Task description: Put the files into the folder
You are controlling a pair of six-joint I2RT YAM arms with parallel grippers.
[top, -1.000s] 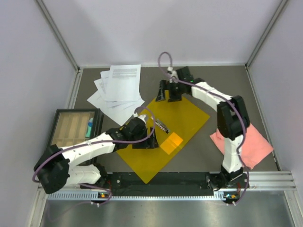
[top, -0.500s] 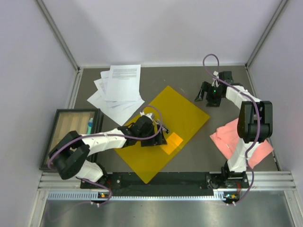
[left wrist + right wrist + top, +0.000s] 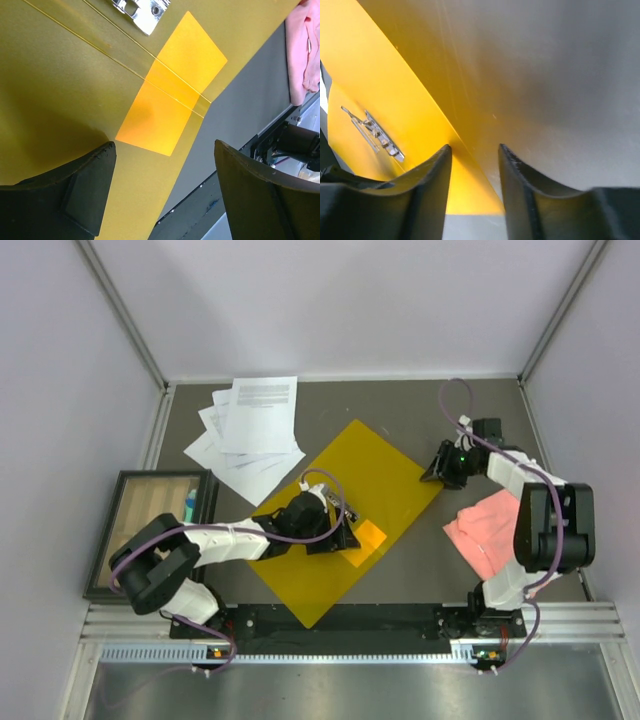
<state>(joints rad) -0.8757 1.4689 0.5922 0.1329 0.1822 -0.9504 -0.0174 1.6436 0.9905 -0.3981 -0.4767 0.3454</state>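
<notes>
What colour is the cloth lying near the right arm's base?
The cloth is plain pink, seen best in the top external view.

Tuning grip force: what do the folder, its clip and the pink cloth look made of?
The folder looks like thin, glossy, translucent plastic: sheen, and overlapping layers show through. Its clip: shiny metal, likely steel, with bright glints. The pink cloth: soft matte fabric, lying in folds.

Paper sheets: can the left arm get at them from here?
Probably yes. The sheets lie uncovered just beyond the folder, on the left arm's side, and the left hand hangs open over the folder, holding nothing.
</notes>
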